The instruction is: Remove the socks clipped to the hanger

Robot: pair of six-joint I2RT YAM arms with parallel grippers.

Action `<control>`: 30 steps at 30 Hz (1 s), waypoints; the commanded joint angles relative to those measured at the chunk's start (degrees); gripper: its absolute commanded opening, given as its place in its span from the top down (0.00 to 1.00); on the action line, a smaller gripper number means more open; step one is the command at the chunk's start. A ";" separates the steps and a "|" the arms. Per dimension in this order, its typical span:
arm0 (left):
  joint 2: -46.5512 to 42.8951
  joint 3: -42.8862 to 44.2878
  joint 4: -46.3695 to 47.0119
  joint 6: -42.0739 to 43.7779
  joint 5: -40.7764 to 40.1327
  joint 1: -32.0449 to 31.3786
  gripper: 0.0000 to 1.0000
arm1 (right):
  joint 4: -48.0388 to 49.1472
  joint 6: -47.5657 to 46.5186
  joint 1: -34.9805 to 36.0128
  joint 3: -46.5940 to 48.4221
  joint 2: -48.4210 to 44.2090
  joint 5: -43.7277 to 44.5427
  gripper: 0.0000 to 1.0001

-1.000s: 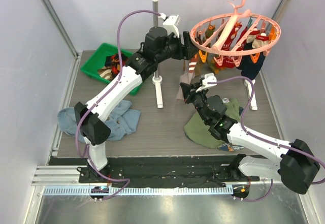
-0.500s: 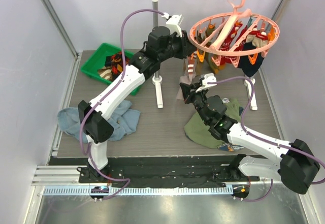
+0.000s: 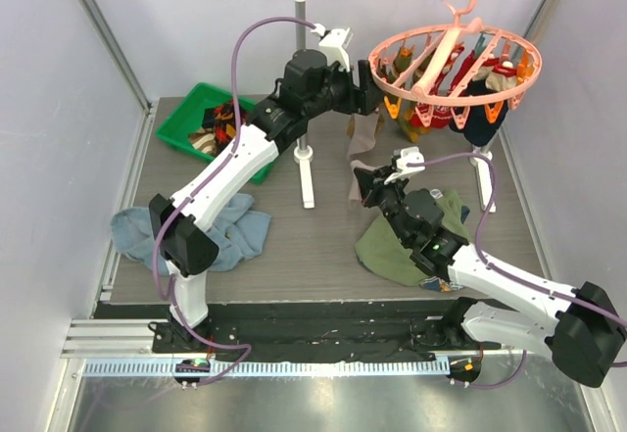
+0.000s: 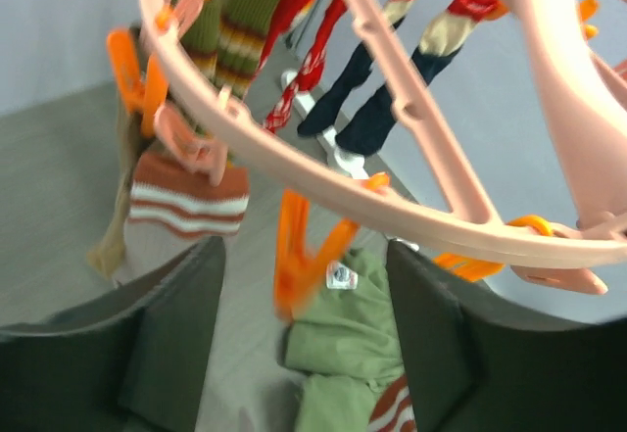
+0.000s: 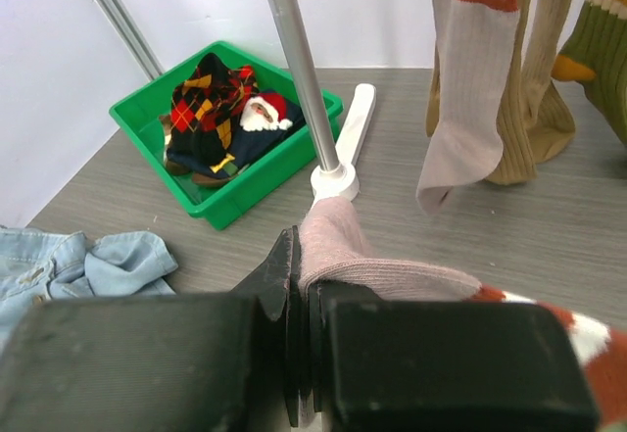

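Observation:
The salmon-pink hanger [image 3: 456,65] hangs from the rail, with several socks [image 3: 460,99] clipped under its ring. My left gripper [image 3: 370,84] is open at the ring's left edge. In the left wrist view its fingers [image 4: 176,344] stand either side of an empty, blurred orange peg [image 4: 304,256] below the ring [image 4: 392,177]. My right gripper [image 3: 361,182] is below the hanger and shut [image 5: 313,285] on a pinkish-beige sock [image 5: 382,265] with rust and white stripes. A matching beige sock [image 5: 465,89] hangs clipped above it, seen too from above [image 3: 364,133].
A green bin [image 3: 186,128] holding several socks sits at the back left, also in the right wrist view [image 5: 245,192]. The rail stand's post [image 3: 302,70] and foot [image 3: 307,177] stand between bin and hanger. Blue denim [image 3: 230,236] lies left, an olive garment [image 3: 392,246] under the right arm.
My right gripper has drawn down and nearer with the beige sock, which has come off its peg. The hanger's left side has risen and swung right. The left gripper stays at the rim.

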 commanded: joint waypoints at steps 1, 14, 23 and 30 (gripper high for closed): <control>-6.10 -3.65 -0.10 0.38 -1.46 0.24 0.20 | -3.23 2.38 0.40 -0.42 -3.73 0.35 0.99; -25.43 -29.74 -3.36 7.50 7.84 0.41 0.08 | -13.35 12.83 0.32 3.26 -13.14 0.18 0.99; -29.22 -40.65 -2.31 8.73 24.19 0.32 0.09 | -10.45 18.46 0.40 3.35 -14.11 -2.20 0.99; -27.30 -42.51 2.52 5.13 30.26 -0.12 0.07 | -7.20 21.98 0.32 3.44 -12.35 -4.83 0.99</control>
